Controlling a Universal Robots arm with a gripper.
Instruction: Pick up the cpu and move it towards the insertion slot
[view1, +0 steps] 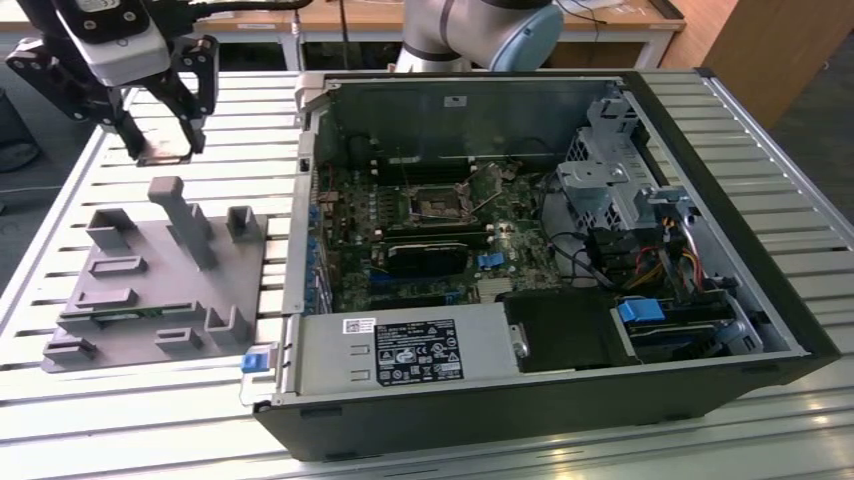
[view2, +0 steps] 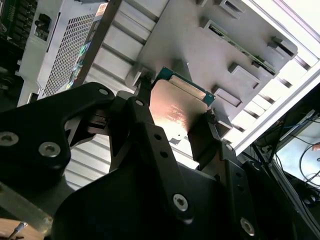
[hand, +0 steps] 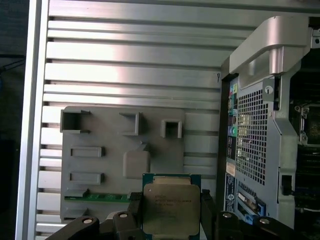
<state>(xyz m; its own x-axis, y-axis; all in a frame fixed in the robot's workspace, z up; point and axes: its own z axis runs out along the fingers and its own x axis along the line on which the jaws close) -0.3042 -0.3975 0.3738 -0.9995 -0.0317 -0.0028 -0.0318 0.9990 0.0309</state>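
Gripping the cpu (hand: 168, 209) by two opposite edges, black gripper (hand: 169, 220) clenched on the chip, held in the air above the grey plastic tray (hand: 105, 165) and clear of it. Seen in the first wrist view with silvery lid facing the camera and green rim showing along one side; seen in the second wrist view (view2: 176, 111) as a shiny plate with a teal edge pinched between two dark fingers (view2: 142, 112). Raised near the far corner of the slatted aluminium tabletop (view1: 120, 420) on the exterior view's left, gripper (view1: 168, 150) well above the tray (view1: 134, 300) and its upright posts. Lying open beside the tray, toward the exterior view's right, a black computer case (view1: 534, 410) with the green motherboard (view1: 400, 250) exposed. Sitting near the middle of that board, the insertion slot (view1: 435, 203), a small square socket with dark centre and silvery frame, well apart from the held chip. Resting just below the socket, a long black rectangular block (view1: 427, 255); occupying the near edge of the case, a grey power supply (view1: 400, 352) with a label. Standing behind the case at the far edge, the pale arm base (view1: 474, 35).
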